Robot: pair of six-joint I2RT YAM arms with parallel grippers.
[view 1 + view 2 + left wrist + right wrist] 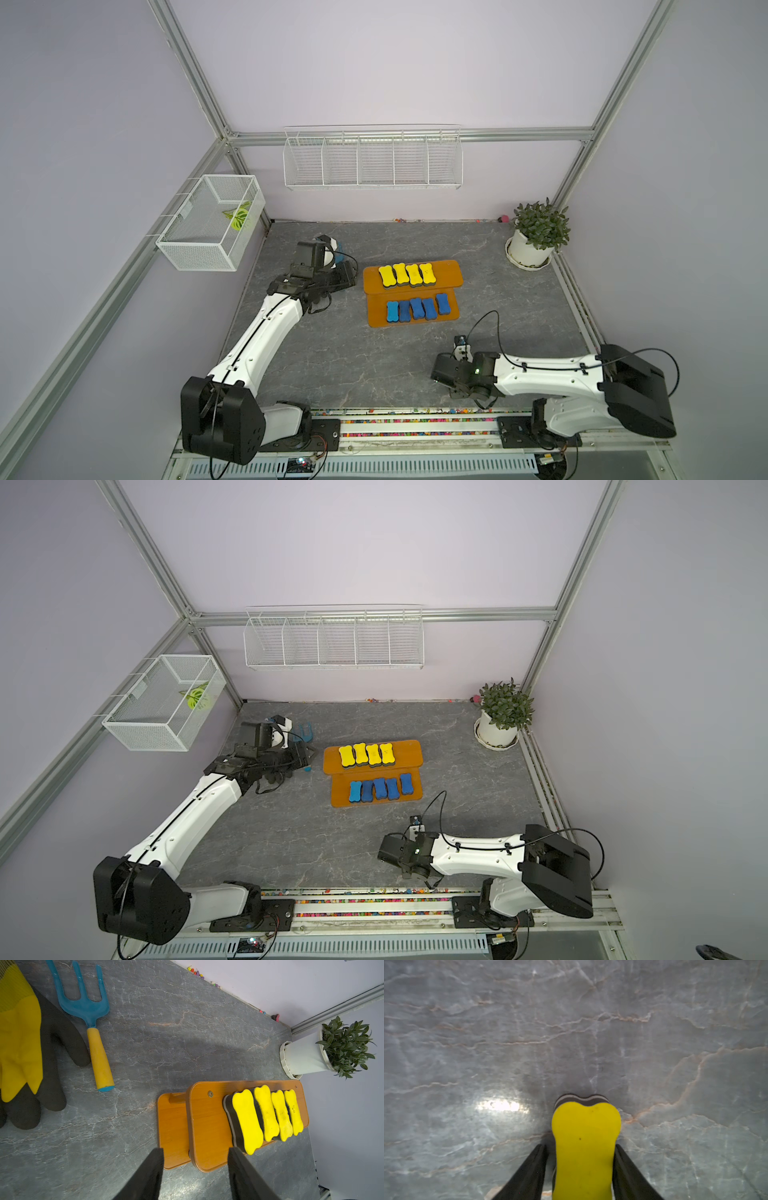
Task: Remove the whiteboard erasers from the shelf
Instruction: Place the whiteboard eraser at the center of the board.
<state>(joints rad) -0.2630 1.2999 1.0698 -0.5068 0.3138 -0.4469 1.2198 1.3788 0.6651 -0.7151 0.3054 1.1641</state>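
L claw (196,1149): empty, agape, nearer shelf (207,1126). End yellow eraser (246,1122): ahead, beside one finger (245,1167), long axis along fingers. R claw (580,1145): astride lone yellow eraser (585,1126), grip unclear.

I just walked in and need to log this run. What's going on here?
The robot is emptying the shelf of erasers. The right gripper straddles one yellow eraser down on the table, with its jaws looking slightly off it. The left gripper, open and empty, hovers by the shelf's upper board. Four yellow erasers sit there, five blue erasers below.
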